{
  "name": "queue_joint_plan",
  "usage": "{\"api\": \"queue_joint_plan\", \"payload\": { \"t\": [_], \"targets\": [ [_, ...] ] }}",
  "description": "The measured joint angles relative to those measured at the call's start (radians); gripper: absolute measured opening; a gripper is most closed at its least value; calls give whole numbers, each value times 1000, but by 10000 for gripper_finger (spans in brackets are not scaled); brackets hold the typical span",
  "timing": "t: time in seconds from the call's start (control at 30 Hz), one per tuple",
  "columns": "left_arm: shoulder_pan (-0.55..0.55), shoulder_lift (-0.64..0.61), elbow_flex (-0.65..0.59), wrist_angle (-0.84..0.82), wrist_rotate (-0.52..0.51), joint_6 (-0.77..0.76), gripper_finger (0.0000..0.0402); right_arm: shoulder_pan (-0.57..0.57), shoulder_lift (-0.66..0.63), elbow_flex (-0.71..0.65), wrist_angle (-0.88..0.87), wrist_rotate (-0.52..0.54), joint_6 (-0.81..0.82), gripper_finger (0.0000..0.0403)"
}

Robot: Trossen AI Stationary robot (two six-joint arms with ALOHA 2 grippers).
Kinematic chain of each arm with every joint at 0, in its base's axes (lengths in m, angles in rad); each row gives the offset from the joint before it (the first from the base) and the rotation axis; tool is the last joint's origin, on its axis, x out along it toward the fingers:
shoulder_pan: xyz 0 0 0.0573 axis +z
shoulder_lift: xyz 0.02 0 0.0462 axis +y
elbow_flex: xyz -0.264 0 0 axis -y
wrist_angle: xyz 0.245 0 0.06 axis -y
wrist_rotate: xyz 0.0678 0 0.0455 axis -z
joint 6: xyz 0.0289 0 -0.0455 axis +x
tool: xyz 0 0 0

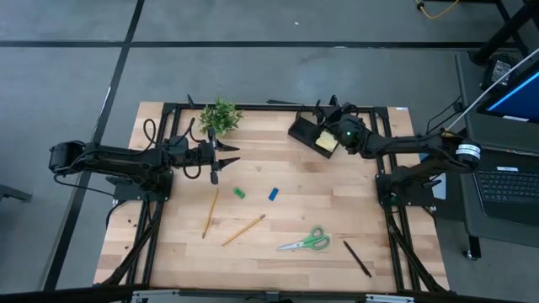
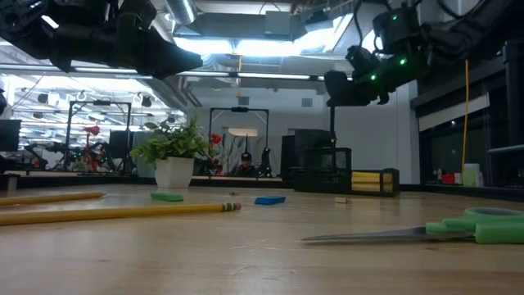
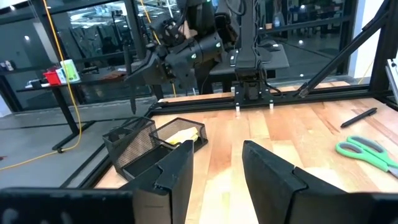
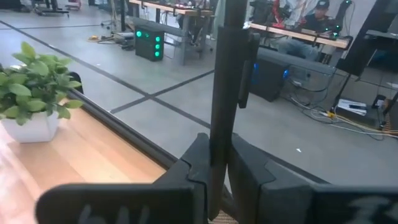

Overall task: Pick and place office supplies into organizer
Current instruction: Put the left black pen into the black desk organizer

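Observation:
My right gripper (image 1: 324, 126) hovers over the black organizer (image 1: 308, 135) at the table's far side and is shut on a black pen (image 4: 221, 93). A yellow sticky-note pad (image 1: 327, 144) lies in the organizer's low tray. On the table lie two wooden pencils (image 1: 210, 212) (image 1: 243, 230), a green eraser (image 1: 239, 193), a blue eraser (image 1: 274, 194), green-handled scissors (image 1: 307, 241) and a second black pen (image 1: 356, 258). My left gripper (image 1: 215, 164) is open and raised above the table near the plant, holding nothing. My right gripper pinches the black pen between its two fingers (image 4: 193, 171), which lie across the shaft (image 4: 219, 146). In the left wrist view the pen (image 3: 132, 84) hangs roughly upright, lifted clear above the organizer's taller compartment (image 3: 127, 140). Which part of the pen's length is held I cannot tell.
A green potted plant (image 1: 220, 118) stands at the far edge, just beyond my left gripper. Dark frame rails border the table on its far, left and right sides. Bare wood lies between the erasers and the organizer.

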Motion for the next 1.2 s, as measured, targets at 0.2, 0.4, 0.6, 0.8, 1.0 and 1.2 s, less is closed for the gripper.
{"api": "queue_joint_plan", "payload": {
  "t": [0.2,0.4,0.6,0.8,1.0,1.2],
  "targets": [
    [0,0,0,0,0,0,133,-36,78,0,35,0,1,39],
    [0,0,0,0,0,0,133,-40,125,0,67,0,7,39],
    [0,0,0,0,0,0,132,-40,150,0,85,0,16,39],
    [0,0,0,-1,0,0,134,-41,155,0,82,0,32,39],
    [0,0,0,-1,0,-1,131,-42,155,0,64,0,32,39],
    [0,0,0,-9,0,-1,130,-42,155,0,55,0,34,39]
  ]
}}
